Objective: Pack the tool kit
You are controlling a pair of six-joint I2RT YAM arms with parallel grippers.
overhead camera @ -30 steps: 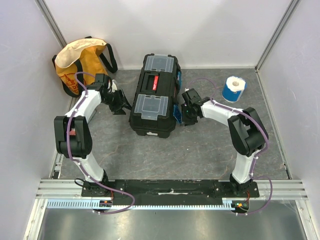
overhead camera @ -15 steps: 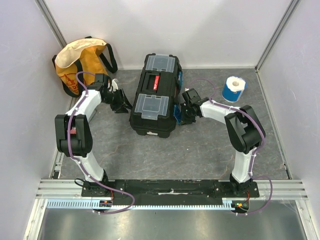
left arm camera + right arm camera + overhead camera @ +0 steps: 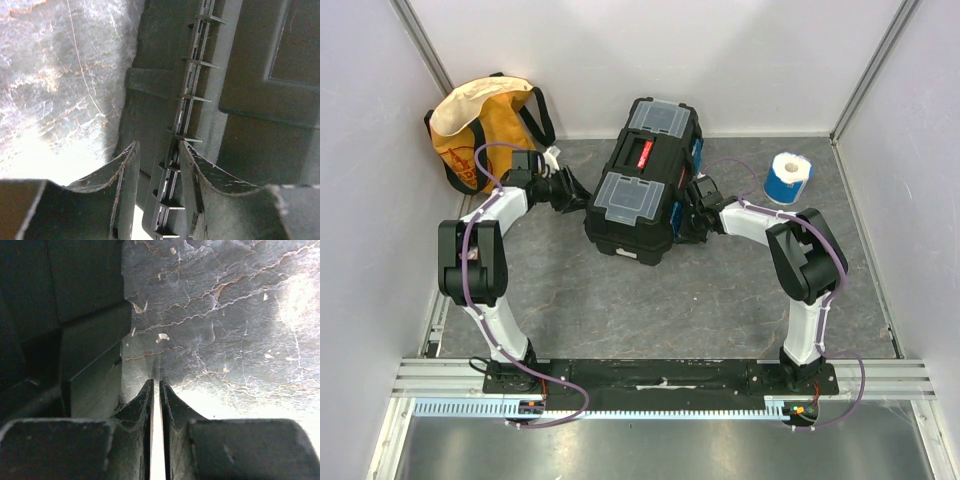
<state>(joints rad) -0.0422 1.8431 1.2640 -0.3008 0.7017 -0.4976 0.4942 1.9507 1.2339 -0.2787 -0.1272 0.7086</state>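
Though the toolbox (image 3: 645,180) sits with its lid shut, skewed at the back middle of the bench (image 3: 620,300), packing looks unfinished. The left fingers (image 3: 125,170) are released, straddling its ribbed side seam. The right fingers (image 3: 140,410), clenched on nothing, sit just beside its opposite wall. Whether it is latched I cannot tell.

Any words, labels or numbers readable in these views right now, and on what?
Nothing can be read as text.
Red-white label on the tool kit: print too small to read.
Dark print on the bag: blurred, unreadable.
Blue roll: no text visible.
Both wrist views: no text.
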